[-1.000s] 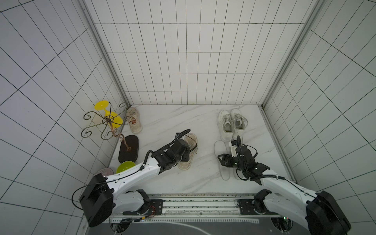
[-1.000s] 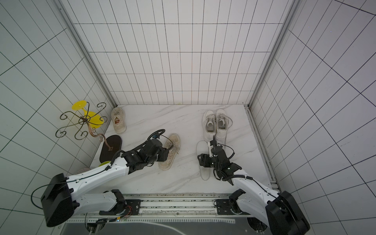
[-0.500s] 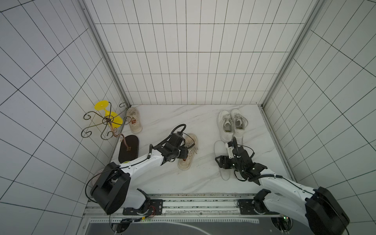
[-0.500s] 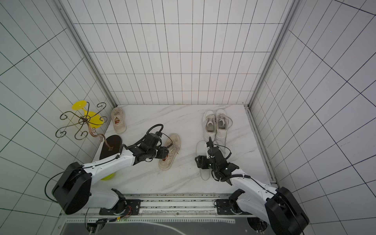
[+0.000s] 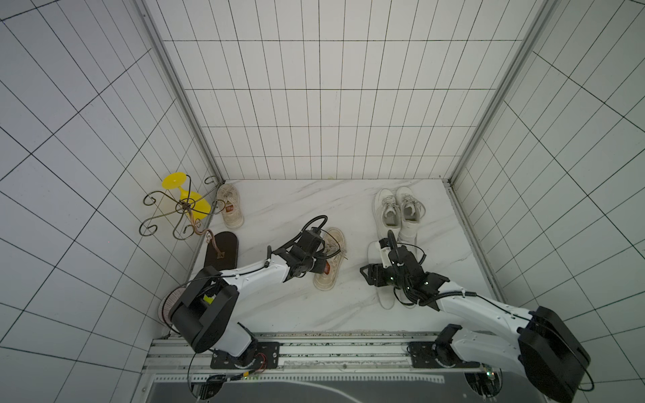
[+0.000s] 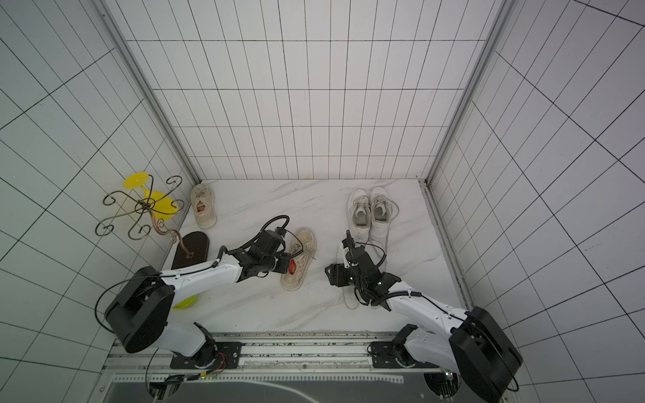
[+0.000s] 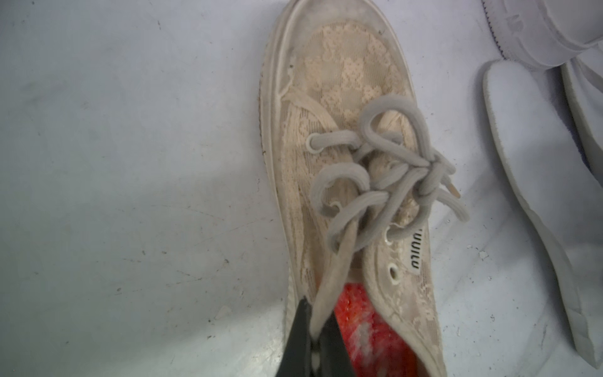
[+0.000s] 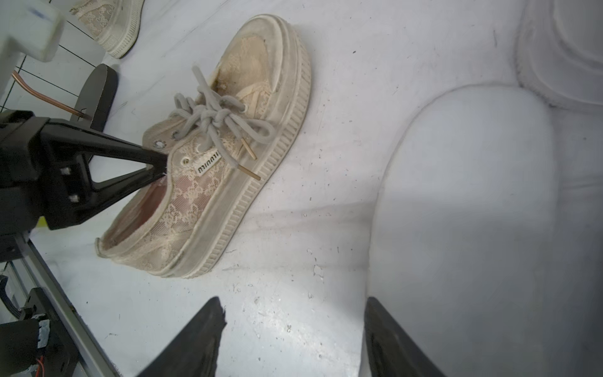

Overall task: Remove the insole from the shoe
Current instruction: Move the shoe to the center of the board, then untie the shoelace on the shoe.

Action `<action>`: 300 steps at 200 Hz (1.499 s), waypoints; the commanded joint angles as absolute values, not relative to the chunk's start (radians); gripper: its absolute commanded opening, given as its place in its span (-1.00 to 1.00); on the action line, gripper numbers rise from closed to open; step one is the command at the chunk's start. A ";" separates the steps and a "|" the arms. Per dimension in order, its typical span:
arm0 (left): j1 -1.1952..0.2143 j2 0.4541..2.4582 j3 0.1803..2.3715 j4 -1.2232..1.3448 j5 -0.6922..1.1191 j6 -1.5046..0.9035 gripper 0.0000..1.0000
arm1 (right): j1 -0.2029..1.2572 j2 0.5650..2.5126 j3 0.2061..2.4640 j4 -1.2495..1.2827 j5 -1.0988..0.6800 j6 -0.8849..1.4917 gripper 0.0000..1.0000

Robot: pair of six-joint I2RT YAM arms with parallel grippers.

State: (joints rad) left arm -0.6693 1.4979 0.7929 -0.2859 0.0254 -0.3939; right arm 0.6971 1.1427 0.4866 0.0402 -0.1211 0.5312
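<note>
A beige lace shoe (image 5: 330, 260) (image 6: 298, 260) (image 8: 228, 163) lies mid-floor, toe pointing to the back wall. Its red insole (image 7: 368, 329) (image 6: 292, 267) shows inside the opening. My left gripper (image 7: 315, 323) (image 8: 160, 166) (image 5: 321, 267) is at that opening, shut on a beige flap of the shoe's upper (image 7: 332, 271) just behind the laces, beside the red insole. Whether the flap is the tongue or the side edge is unclear. To the shoe's right my right gripper (image 8: 292, 303) (image 5: 366, 275) hangs open over bare floor, next to a white insole (image 8: 473, 202) (image 5: 385, 300) lying flat.
A pair of white sneakers (image 5: 398, 213) stands at the back right, a second beige shoe (image 5: 229, 206) at the back left. A wire stand with a yellow goblet (image 5: 181, 206) and dark oval base (image 5: 221, 251) is on the left. Tiled walls close three sides.
My left gripper has reached into the shoe's opening and shut on the beige flap. The right gripper has shifted slightly towards the shoe and narrowed a little, staying open.
</note>
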 commanded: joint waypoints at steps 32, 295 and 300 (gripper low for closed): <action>-0.747 1.547 0.794 -0.207 0.100 -0.303 -1.00 | 0.723 1.177 0.646 0.005 -0.114 0.445 0.22; -0.783 1.515 0.729 -0.090 0.133 -0.262 -1.00 | 0.742 1.399 0.785 -0.052 -0.046 0.407 -0.62; -0.783 1.510 0.727 -0.088 0.125 -0.265 -1.00 | 0.743 1.397 0.785 -0.054 -0.042 0.407 -0.68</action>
State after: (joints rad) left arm -0.7769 1.5276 0.7509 -0.1070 0.1162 -0.2760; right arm 0.7315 1.3979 0.6853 -0.0422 -0.0753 0.4149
